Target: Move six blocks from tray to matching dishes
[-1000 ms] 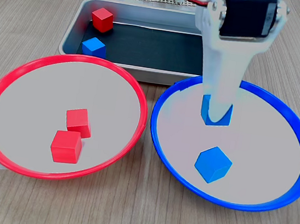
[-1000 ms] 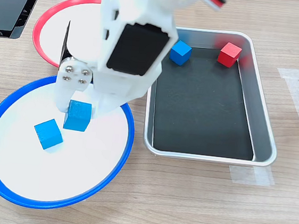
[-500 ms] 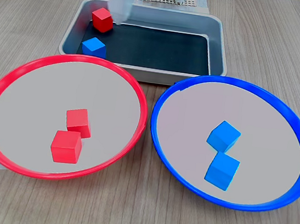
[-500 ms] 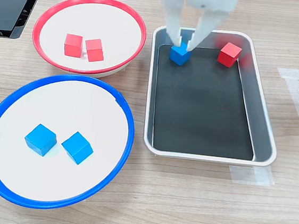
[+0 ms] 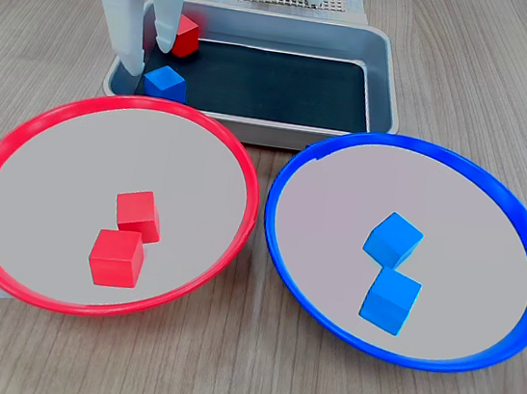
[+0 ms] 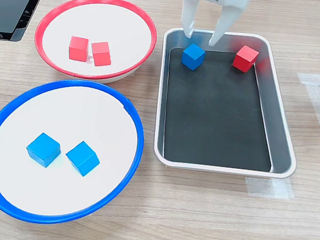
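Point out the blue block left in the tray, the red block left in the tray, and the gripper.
blue block in the tray [image 6: 193, 56], second exterior view, on its top face.
red block in the tray [image 6: 245, 58], second exterior view, on its top face.
gripper [image 6: 203, 40], second exterior view, midway between its open fingertips.

In the first exterior view, the pincer [image 5: 148, 57] partly hides the tray's red block [image 5: 185, 34]
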`<move>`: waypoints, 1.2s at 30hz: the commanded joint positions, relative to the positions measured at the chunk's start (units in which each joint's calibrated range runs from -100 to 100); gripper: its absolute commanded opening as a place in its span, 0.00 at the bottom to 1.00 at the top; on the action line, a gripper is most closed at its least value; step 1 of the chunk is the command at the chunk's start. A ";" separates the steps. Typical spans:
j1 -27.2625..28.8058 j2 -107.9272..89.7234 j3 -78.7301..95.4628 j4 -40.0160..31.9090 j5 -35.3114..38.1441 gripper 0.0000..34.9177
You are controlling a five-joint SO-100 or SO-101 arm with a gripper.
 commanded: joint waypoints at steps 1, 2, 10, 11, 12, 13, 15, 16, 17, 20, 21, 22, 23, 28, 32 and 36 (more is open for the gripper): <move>-0.19 1.75 -4.45 -0.67 -0.20 0.38; -0.47 2.18 -5.00 -0.67 -0.29 0.38; -1.97 5.16 -5.54 1.65 0.49 0.36; -1.97 4.99 -5.72 2.47 0.59 0.38; -1.97 4.48 -6.09 3.54 0.63 0.40; -2.16 3.97 -6.18 4.37 0.68 0.40; -2.26 3.29 -6.18 5.03 0.68 0.40; -2.35 3.11 -5.81 5.11 0.68 0.40; -2.44 3.11 -5.54 5.11 0.63 0.39; -2.73 3.97 -5.54 4.70 0.44 0.38; -2.82 4.48 -5.63 4.29 0.34 0.38; -2.91 5.08 -5.91 3.87 0.24 0.37; -2.91 5.67 -6.00 3.54 0.24 0.38; -3.01 8.74 -6.00 1.32 0.49 0.40; -3.20 11.13 -6.82 -0.25 0.73 0.13; -4.99 9.51 -8.64 2.39 2.74 0.01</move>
